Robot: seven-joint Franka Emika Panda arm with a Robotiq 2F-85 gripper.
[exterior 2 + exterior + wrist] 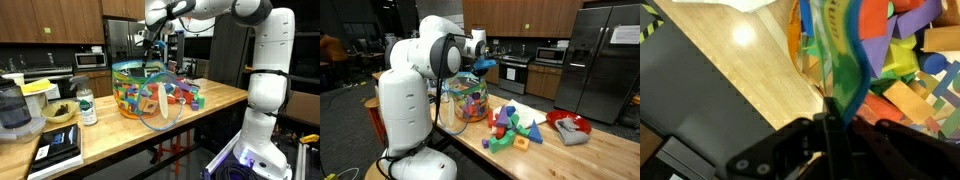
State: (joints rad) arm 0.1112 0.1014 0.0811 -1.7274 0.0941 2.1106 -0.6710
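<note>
1. Green, yellow and blue, the clear tub's soft rim [843, 60] sits pinched in the claw [830, 122], whose jaws are drawn in narrow on its edge. In both exterior views the claw [150, 47] hangs just above the clear tub [125, 95] of coloured blocks, at its rim.
2. Judging by this, the step in hand is holding the tub by its rim. I cannot tell whether it is to be moved or let go.
3. Holding it calls for a steady pinch, since so thin a rim could twist or slip.
4. The wooden table [600, 150] bears the tub near the end by the robot. Loose blocks [515, 128] lie mid-table, and a red dish [567, 125] lies towards the far edge.
5. Around it is a kitchen with brown cabinets, a steel fridge [605, 60] and a microwave [552, 55].
</note>
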